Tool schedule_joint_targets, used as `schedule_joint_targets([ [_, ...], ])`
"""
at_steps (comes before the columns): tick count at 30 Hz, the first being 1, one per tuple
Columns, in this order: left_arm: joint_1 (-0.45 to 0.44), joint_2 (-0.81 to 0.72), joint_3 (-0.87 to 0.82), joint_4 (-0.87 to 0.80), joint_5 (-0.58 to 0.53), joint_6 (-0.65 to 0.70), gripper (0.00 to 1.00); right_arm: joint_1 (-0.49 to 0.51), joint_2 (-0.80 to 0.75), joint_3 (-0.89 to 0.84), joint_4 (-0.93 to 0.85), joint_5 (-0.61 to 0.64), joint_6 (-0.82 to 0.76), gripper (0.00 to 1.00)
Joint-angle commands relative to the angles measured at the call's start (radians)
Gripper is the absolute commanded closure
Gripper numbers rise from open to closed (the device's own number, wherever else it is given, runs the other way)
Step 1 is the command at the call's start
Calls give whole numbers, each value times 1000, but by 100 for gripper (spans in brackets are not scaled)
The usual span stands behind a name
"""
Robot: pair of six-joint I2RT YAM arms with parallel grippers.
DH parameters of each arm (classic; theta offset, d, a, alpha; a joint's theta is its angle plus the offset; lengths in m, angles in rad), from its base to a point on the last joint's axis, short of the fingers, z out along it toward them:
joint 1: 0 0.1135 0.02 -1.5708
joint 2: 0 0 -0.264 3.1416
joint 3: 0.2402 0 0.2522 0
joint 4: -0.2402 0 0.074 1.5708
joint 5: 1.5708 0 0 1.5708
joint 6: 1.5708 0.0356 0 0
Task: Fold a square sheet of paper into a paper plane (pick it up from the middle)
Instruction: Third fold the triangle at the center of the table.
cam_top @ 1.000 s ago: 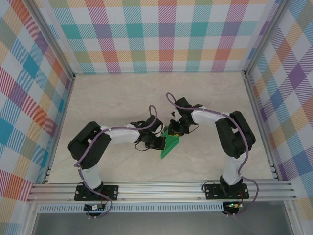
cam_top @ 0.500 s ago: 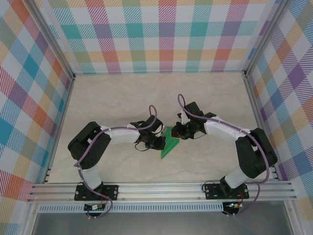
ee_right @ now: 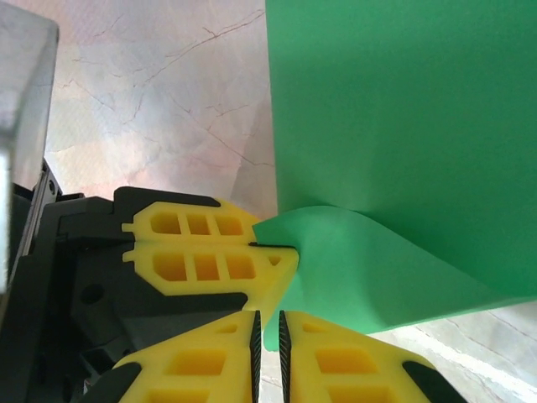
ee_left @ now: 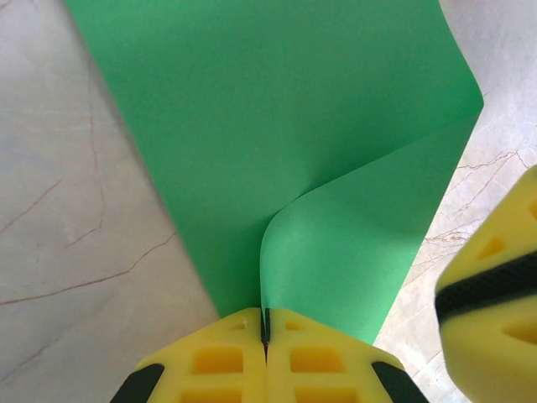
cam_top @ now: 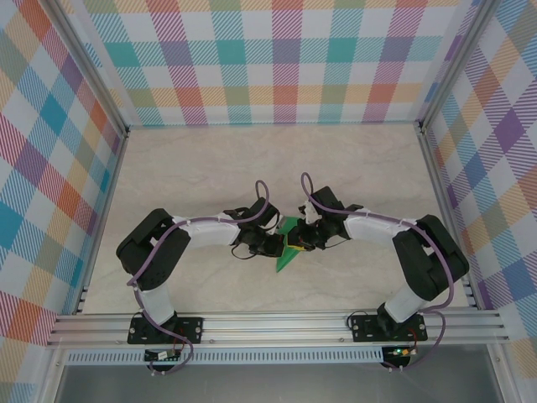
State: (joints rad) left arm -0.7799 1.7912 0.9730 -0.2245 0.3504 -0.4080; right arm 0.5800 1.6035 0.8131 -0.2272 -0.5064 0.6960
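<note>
The square sheet of paper [cam_top: 289, 252] is a bright green creased shape lying on the table between the arms, its point toward the near edge. My left gripper [cam_top: 274, 245] is shut on a raised flap of the paper [ee_left: 277, 126]; the flap curls up into the pinch [ee_left: 265, 329]. In the right wrist view the left gripper [ee_right: 281, 246] clamps the flap's corner of the paper [ee_right: 394, 109]. My right gripper [ee_right: 267, 332] hovers just beside it, open by a narrow gap, with the flap's lower edge showing in the gap. One of its fingers [ee_left: 493, 294] shows at the right.
The marble-look tabletop [cam_top: 201, 176] is ringed by checked walls and aluminium rails [cam_top: 277, 323]. Both arms meet at the table's middle, fingertips nearly touching.
The right arm swung out to the right, then came back in to the paper beside the left gripper. The left gripper and the paper stayed put.
</note>
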Motion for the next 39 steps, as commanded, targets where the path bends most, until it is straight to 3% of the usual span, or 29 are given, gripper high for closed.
schedule_joint_targets([
  [1, 13, -14, -11, 27, 10, -15, 100, 7, 23, -5, 6, 8, 2, 84],
  [22, 14, -40, -47, 82, 67, -56, 99, 7, -17, -11, -38, 54, -8, 82],
  [39, 13, -38, -63, 58, -1, -48, 99, 7, -10, -6, -40, 55, -7, 82],
])
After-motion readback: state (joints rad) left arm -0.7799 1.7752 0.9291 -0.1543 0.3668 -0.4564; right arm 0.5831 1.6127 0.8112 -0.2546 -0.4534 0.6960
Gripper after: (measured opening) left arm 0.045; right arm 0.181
